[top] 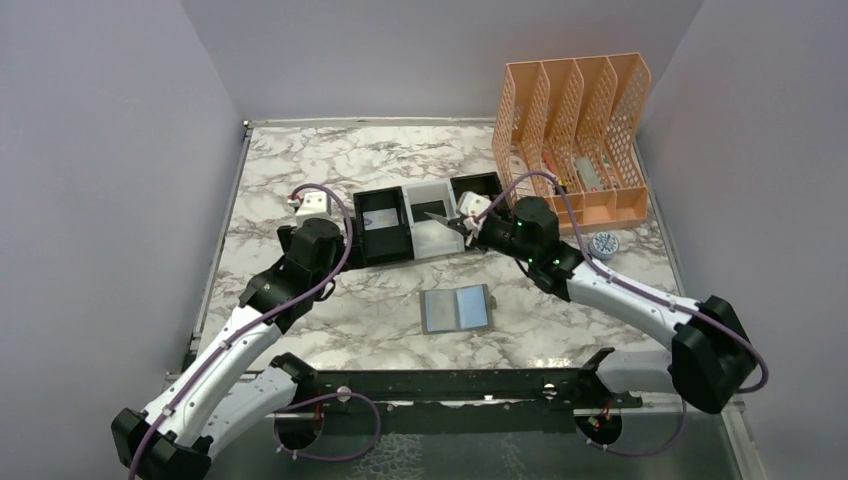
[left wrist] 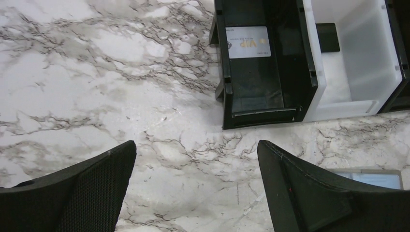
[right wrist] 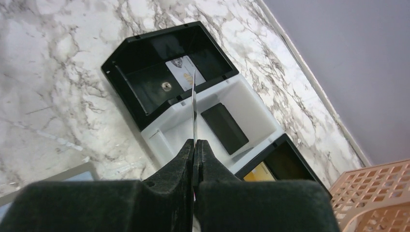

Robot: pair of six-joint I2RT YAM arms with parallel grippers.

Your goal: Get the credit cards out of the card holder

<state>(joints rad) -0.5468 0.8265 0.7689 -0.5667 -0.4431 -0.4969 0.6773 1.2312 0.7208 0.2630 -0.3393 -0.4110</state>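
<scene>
Right gripper (right wrist: 194, 143) clamped a thin, stiff plastic card (right wrist: 194, 104) (edge-on, colour unclear) by one end. Light, likely slippery; left gripper (left wrist: 196, 146) gaped.

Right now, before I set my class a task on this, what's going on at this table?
The right claw is shut on a card, held edge-on over the white middle compartment of the tray, where a black card lies. The left claw is open and empty over the table, near the left black compartment, which holds a white card. The card holder lies open on the table, no card showing in it.
</scene>
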